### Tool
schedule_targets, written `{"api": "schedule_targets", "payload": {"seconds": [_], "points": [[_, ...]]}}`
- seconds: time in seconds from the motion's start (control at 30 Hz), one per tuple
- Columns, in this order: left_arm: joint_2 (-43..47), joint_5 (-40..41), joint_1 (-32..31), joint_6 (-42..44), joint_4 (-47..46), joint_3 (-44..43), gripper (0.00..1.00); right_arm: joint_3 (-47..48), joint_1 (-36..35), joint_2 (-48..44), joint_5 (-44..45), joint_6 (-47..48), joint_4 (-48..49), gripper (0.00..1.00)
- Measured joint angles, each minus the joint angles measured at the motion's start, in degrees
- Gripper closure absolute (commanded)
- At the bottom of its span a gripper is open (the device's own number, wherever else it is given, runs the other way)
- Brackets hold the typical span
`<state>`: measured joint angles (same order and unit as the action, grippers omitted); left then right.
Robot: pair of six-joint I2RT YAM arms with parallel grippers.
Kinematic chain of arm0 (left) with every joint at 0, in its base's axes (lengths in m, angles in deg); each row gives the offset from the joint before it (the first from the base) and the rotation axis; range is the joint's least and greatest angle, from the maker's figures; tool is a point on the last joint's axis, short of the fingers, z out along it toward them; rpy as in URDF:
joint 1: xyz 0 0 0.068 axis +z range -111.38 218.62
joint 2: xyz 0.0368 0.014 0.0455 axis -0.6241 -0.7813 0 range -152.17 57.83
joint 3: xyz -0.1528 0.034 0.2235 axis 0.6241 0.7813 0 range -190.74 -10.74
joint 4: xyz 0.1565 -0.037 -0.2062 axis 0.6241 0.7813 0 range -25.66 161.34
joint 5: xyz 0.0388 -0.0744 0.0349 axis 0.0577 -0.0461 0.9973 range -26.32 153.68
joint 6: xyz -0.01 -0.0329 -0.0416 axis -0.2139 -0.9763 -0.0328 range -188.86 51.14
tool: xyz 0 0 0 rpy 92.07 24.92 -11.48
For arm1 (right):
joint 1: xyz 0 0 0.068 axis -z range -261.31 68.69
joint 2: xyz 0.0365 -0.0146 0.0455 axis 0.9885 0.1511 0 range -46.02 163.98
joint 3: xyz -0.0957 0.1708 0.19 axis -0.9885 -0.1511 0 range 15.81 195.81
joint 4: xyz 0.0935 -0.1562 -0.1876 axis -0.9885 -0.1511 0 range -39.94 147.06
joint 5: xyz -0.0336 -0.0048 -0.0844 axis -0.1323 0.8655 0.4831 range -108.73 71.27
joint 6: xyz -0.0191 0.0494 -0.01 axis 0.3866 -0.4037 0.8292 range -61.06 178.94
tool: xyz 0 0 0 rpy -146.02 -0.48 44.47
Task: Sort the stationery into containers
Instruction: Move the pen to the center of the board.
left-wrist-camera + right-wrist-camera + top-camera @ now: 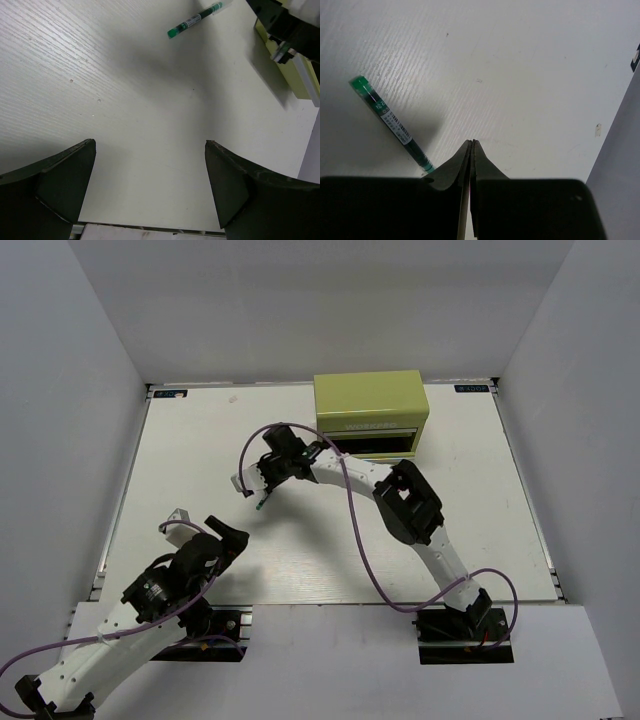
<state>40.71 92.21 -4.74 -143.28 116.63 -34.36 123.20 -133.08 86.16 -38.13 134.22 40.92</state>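
Note:
A slim green pen (385,117) with a white label lies on the white table, its near end hidden under my right gripper's left finger (447,167). It also shows in the left wrist view (195,19) and in the top view (262,503). My right gripper (472,142) is shut, with nothing showing between its tips; it hovers mid-table (263,478), left of the olive drawer chest (370,410). My left gripper (150,145) is open and empty, low over bare table near the front left (230,538). No other stationery is in view.
The chest stands at the back centre-right, its front toward the arms; its edge shows in the left wrist view (287,70). White walls enclose the table on the left, back and right. The right arm (400,500) arches across the table's middle.

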Motion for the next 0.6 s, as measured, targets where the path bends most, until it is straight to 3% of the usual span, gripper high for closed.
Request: {"api": "schedule_targets", "payload": {"seconds": [0.33, 0.6], "points": [[-0.02, 0.0, 0.0, 0.0, -0.04, 0.0, 0.0, 0.98, -0.52, 4.04, 2.4, -0.42, 0.48, 0.95], [-0.02, 0.0, 0.0, 0.0, -0.07, 0.0, 0.0, 1.6, -0.59, 4.22, 2.01, 1.99, -4.83, 0.97]]}}
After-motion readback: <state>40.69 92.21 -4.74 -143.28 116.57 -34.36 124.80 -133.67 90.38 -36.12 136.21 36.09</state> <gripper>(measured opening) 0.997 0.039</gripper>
